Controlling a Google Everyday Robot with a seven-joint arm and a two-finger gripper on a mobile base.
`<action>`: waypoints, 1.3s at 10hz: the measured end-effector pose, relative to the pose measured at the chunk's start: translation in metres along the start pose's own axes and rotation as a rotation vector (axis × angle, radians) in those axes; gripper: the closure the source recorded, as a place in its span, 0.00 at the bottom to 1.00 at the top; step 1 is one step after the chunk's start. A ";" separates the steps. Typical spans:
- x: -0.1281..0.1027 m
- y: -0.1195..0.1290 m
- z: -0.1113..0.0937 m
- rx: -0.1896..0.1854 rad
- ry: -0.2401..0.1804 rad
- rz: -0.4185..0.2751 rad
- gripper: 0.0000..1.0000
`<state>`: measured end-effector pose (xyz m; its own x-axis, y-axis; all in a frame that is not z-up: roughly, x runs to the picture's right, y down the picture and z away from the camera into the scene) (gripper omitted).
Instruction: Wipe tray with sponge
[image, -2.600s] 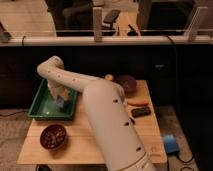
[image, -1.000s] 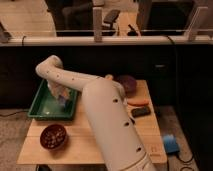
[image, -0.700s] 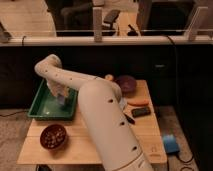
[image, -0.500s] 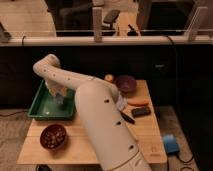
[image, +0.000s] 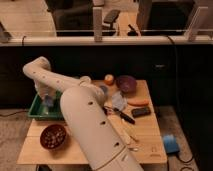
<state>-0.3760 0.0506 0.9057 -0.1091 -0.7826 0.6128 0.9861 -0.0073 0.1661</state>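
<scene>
Gripper (image: 48, 102) down inside green tray (image: 34, 112); cannot tell if open or closed. Brown bowl (image: 53, 136) on table (image: 147, 137), contents indistinct.

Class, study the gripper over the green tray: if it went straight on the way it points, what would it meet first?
The gripper points down into the tray. It would likely meet the tray floor first, though depth is unclear.
</scene>
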 end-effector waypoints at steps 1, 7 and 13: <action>-0.012 -0.004 0.003 0.001 -0.022 -0.042 1.00; -0.061 0.034 -0.004 -0.024 -0.101 -0.098 1.00; -0.023 0.078 -0.014 -0.087 -0.033 0.021 1.00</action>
<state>-0.2952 0.0591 0.8936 -0.0911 -0.7619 0.6412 0.9952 -0.0463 0.0864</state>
